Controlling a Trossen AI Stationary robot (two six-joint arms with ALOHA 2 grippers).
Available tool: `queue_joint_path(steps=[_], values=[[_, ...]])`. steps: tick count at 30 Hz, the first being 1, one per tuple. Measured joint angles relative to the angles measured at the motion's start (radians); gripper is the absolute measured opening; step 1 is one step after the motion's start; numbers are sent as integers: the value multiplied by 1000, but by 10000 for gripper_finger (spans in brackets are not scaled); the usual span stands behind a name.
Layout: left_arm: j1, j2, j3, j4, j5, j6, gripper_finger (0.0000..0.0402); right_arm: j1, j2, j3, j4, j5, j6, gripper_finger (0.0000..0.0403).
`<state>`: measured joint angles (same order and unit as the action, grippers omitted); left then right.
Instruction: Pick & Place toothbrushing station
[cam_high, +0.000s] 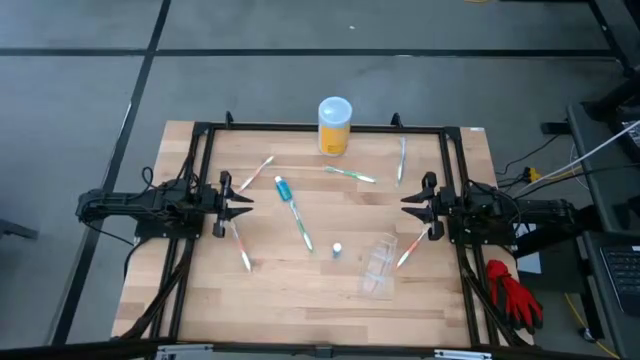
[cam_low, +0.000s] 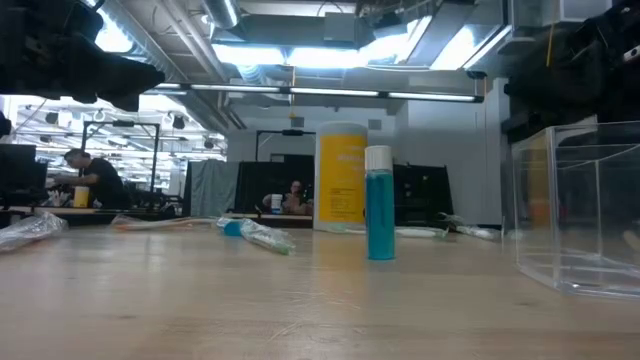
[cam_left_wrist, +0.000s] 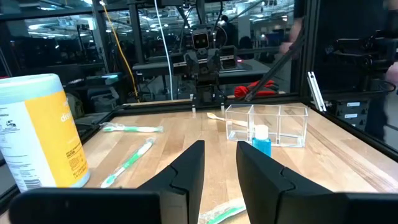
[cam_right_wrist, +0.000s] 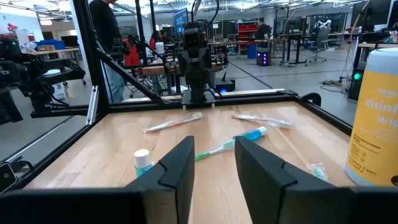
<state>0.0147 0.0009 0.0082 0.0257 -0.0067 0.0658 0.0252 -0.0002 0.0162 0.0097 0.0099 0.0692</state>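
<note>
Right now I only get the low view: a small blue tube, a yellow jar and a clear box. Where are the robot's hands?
Observer: From above, the left gripper and the right gripper sit at opposite sides of the table, facing each other, open and empty.
Operator: Is the blue tube close to either one?
Observer: No. The blue tube stands mid-table between them, on the left-arm side of the clear cup.
Operator: Any toothbrushes near the jar?
Observer: Yes, a green toothbrush lies flat just beside the yellow jar.
</note>
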Motion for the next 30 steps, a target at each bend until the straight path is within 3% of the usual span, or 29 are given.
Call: queue_joint_path(steps=[20, 26, 30], values=[[0, 0, 0, 0, 0, 0, 90, 0, 0, 0, 15, 1, 0, 119], [0, 0, 0, 0, 0, 0, 90, 3, 1, -2, 200, 6, 67, 119], [0, 0, 0, 0, 0, 0, 90, 2, 1, 1, 433, 120, 266, 119]])
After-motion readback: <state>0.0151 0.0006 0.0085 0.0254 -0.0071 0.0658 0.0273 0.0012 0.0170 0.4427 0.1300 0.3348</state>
